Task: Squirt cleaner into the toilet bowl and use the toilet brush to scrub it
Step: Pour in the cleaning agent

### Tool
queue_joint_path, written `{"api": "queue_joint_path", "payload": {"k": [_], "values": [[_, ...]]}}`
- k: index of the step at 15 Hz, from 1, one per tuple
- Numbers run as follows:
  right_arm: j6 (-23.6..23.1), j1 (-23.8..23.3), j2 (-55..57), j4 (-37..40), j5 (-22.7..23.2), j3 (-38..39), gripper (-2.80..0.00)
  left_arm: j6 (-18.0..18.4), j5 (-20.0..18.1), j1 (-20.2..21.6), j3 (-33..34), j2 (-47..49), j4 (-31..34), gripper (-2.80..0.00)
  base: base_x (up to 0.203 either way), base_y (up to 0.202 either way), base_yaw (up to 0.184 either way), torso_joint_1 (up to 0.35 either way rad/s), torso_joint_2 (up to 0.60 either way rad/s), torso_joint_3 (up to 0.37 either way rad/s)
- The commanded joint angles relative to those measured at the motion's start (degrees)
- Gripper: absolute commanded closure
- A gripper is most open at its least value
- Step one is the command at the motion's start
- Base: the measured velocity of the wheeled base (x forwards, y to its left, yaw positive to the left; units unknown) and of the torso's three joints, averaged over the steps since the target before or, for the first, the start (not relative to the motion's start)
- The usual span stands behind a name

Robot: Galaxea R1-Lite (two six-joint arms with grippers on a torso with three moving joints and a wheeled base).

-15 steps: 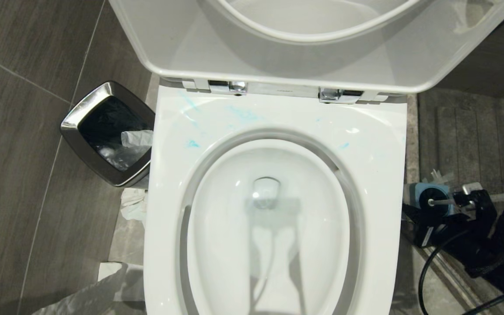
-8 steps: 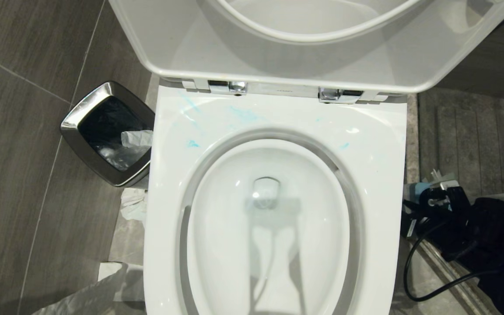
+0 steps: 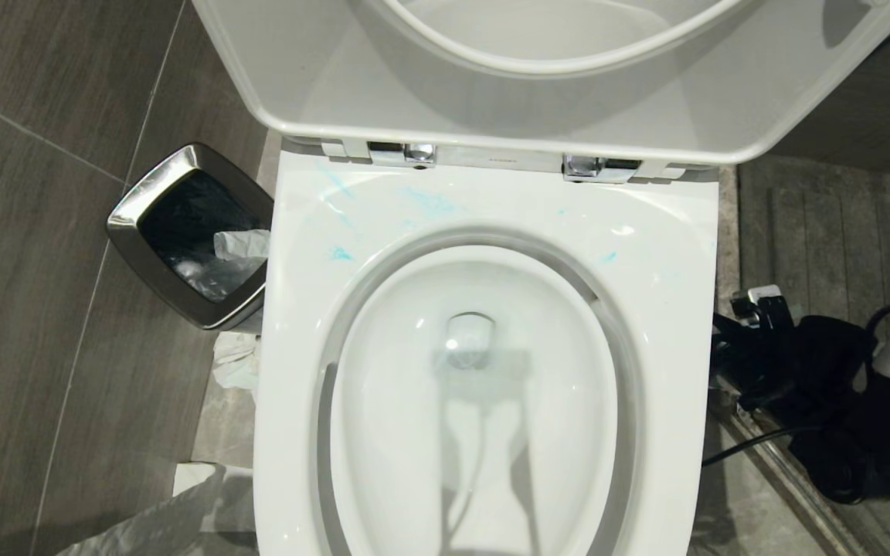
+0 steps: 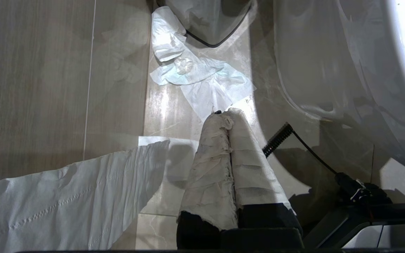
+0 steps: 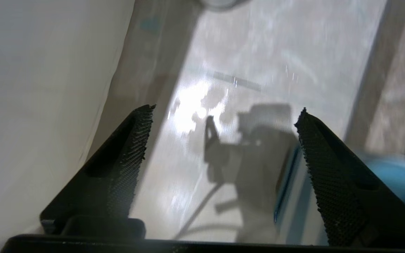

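The white toilet bowl (image 3: 669, 309) fills the head view with its seat and lid raised. Blue cleaner smears (image 3: 429, 202) mark the back of the rim; the bottle is out of view. My right arm (image 3: 816, 363) hangs low beside the bowl's right side and hides the toilet brush. In the right wrist view my right gripper (image 5: 227, 107) is open over the shiny floor with nothing between its fingers. A blurred blue shape (image 5: 399, 175) lies past one finger. My left gripper (image 4: 227, 114), its fingers wrapped in white, is shut and empty above the floor left of the bowl.
A steel-rimmed black bin (image 3: 190, 232) stands left of the bowl, with crumpled tissue (image 4: 195, 77) on the floor near it. A long paper strip (image 4: 65, 196) lies nearer me. A black cable (image 3: 754, 448) and a grey mat (image 3: 839, 232) are on the right.
My right gripper has opened near the brush handle standing in its blue holder. The right arm has swung over the holder, which no longer shows in the head view.
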Motion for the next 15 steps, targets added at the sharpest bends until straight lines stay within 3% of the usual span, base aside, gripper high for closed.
{"api": "queue_joint_path", "payload": {"k": [1,8,15], "values": [[-0.17,-0.01,4.28,-0.53,0.08,-5.39,-2.8,0.02,0.03,0.04,0.44,0.07,-0.02,0.0,0.0,0.0,0.0,0.0,0.0,0.0],[-0.88,1.13,12.54,-0.53,0.08,-23.97,-2.8,0.02,0.04,0.02,0.44,0.07,-0.02,0.0,0.0,0.0,0.0,0.0,0.0,0.0],[-1.52,2.63,12.35,-0.53,-0.02,-30.92,-2.8,0.02,0.03,0.04,0.44,0.07,-0.02,0.0,0.0,0.0,0.0,0.0,0.0,0.0]]}}
